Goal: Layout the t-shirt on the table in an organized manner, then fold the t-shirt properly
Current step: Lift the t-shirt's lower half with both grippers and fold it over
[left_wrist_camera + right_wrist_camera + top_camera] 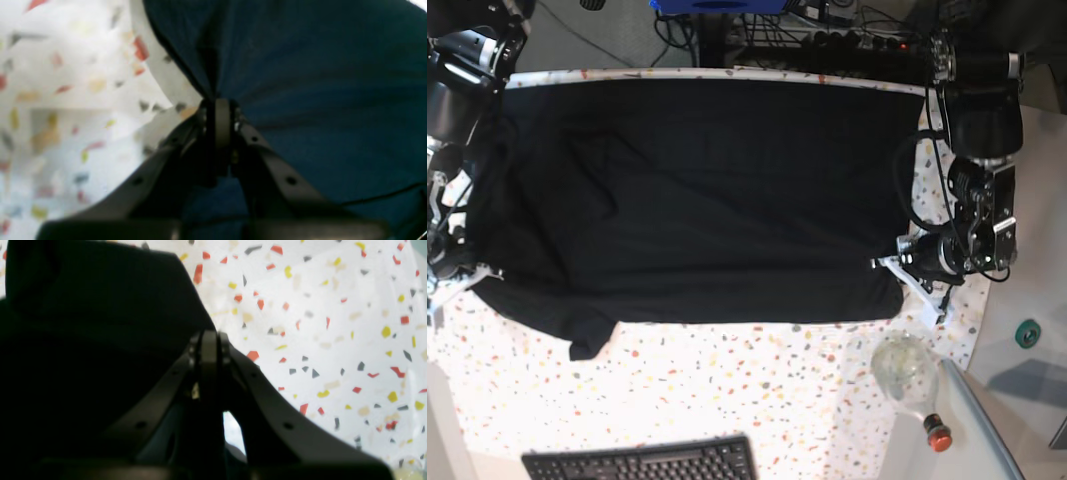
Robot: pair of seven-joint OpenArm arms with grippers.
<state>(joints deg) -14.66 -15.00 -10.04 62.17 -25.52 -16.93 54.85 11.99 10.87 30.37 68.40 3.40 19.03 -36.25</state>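
Between the closed jaws of the left end effector [218, 110] sits a pinched corner of the t-shirt [707, 190]; the right end effector [209, 340] likewise clamps the opposite near corner. Beyond both, the garment spreads flat across the counter [757, 390], long axis running from one end effector to the other.

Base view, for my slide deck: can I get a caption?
Both arms pinch opposite edges of the black t-shirt spread across the speckled table, keyboard in front.
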